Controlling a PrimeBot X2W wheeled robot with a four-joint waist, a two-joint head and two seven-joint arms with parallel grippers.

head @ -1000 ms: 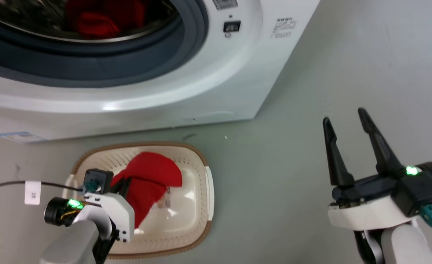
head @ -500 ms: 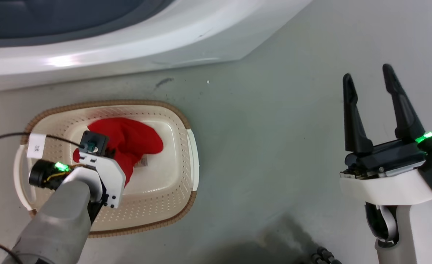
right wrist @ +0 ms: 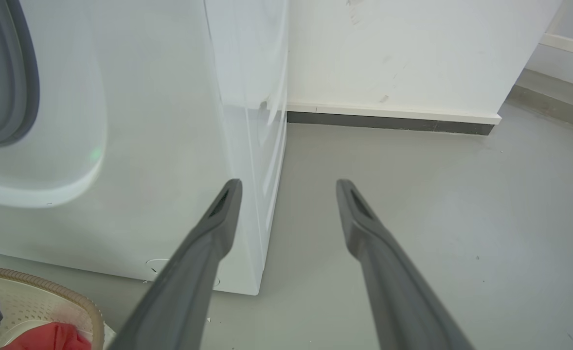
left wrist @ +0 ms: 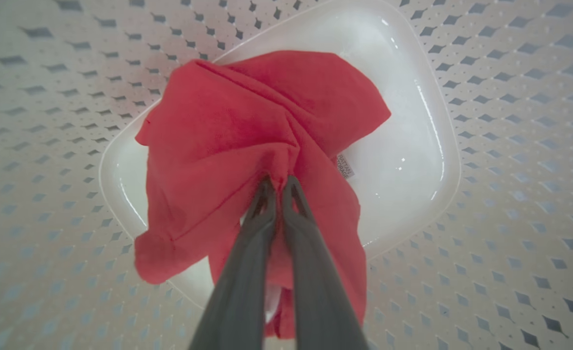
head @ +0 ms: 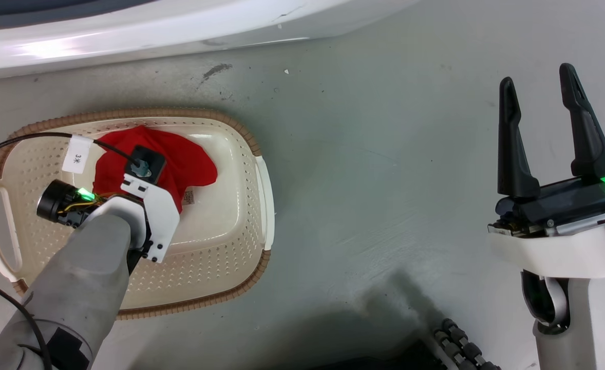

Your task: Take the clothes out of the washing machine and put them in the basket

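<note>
A red garment (head: 179, 159) hangs down into the cream basket (head: 230, 241) on the floor before the washing machine (head: 128, 31). In the left wrist view my left gripper (left wrist: 279, 182) is shut on a pinched fold of that garment (left wrist: 247, 141), whose lower folds rest on the basket's glossy bottom (left wrist: 403, 146). A small white tag (left wrist: 345, 166) shows beside the fingers. In the head view the left wrist hides the fingers. My right gripper (head: 539, 87) is open and holds nothing, over bare floor to the right. The right wrist view shows its fingers (right wrist: 223, 214) beside the washing machine (right wrist: 160, 146) corner.
A black cable with a white label (head: 75, 156) runs across the basket to my left wrist. The basket's brown rim (right wrist: 48, 287) shows at the lower left of the right wrist view. A white wall with a dark baseboard (right wrist: 388, 121) stands behind the machine.
The head camera has tilted down, so the drum has left the view. My left arm has lowered the red garment deeper into the basket. The right gripper stays open.
</note>
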